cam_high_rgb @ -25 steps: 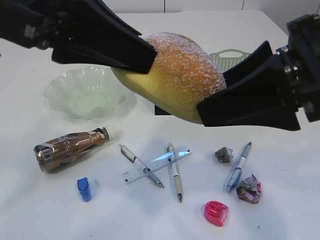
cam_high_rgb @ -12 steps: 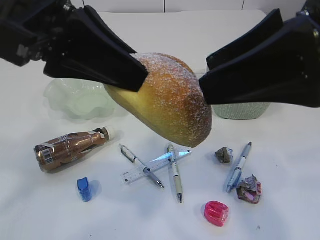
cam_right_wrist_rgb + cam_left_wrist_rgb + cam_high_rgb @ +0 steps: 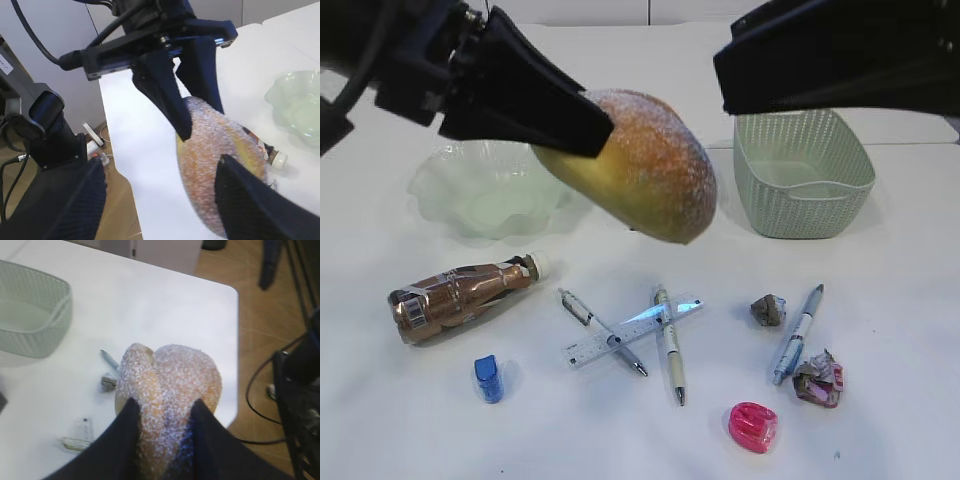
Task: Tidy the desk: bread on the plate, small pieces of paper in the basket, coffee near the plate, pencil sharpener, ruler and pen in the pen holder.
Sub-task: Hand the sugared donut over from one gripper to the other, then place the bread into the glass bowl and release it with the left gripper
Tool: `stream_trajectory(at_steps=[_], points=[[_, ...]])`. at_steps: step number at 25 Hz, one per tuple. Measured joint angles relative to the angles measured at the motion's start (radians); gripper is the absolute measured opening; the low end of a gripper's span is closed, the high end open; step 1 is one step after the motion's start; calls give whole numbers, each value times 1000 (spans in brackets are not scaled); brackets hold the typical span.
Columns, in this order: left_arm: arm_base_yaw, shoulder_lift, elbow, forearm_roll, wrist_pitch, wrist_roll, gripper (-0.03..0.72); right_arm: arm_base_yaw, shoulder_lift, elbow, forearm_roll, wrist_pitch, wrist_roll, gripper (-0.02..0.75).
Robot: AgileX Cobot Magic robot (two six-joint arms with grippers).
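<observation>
A: Left tool (image 3: 575,125) status?

B: It is clamping the oval golden-brown loaf of bread dusted with white flour (image 3: 640,165), holding it in the air above the plain white desk (image 3: 420,420). In the left wrist view both black fingers (image 3: 125,440) are pressing into the crust, one on each side.

A: Right tool?

B: The right tool (image 3: 160,205) is standing spread wide, gripping nothing. In the exterior view it is sitting at the top right, above the sage-green woven plastic basket (image 3: 803,175), apart from the loaf.

A: Where is the loaf sitting relative to the dish?

B: It is hanging just right of the pale green ruffled glass plate (image 3: 490,185), between the plate and the basket, tilted with its lower end toward the camera. The plate is holding nothing.

A: Items lying on the desk?

B: The small coffee bottle with copper-brown label and white cap (image 3: 460,295) is lying on its side, front left, below the plate. A small blue block (image 3: 488,378) is sitting in front of it. The clear plastic ruler (image 3: 632,330) is lying mid-desk, crossed by a slim grey pen (image 3: 602,332) and a white pen (image 3: 669,343). A blue-and-silver pen (image 3: 797,333) is lying to the right, with a grey crumpled paper scrap (image 3: 768,310) beside it and a pinkish crumpled scrap (image 3: 819,379) near its tip. A pink translucent rounded piece (image 3: 752,426) is sitting at the front.
</observation>
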Motion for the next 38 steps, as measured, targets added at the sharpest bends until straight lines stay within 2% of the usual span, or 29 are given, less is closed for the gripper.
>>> stream_trajectory(at_steps=[13,21,26,31,34,38], points=[[0,0,0,-18,-509,-4,184,0,0,-4,-2,-6,0,535],[0,2,0,-76,-718,-4,184,0,0,-4,-8,-26,0,534],[0,4,0,-65,-731,-4,184,0,0,-4,-47,-37,3,535],[0,7,0,54,-643,-4,184,0,0,-4,-124,-40,25,535],[4,22,0,89,-593,-8,184,0,0,-4,-152,-43,40,535],[45,55,0,101,-548,-34,184,0,0,-4,-229,-47,89,535]])
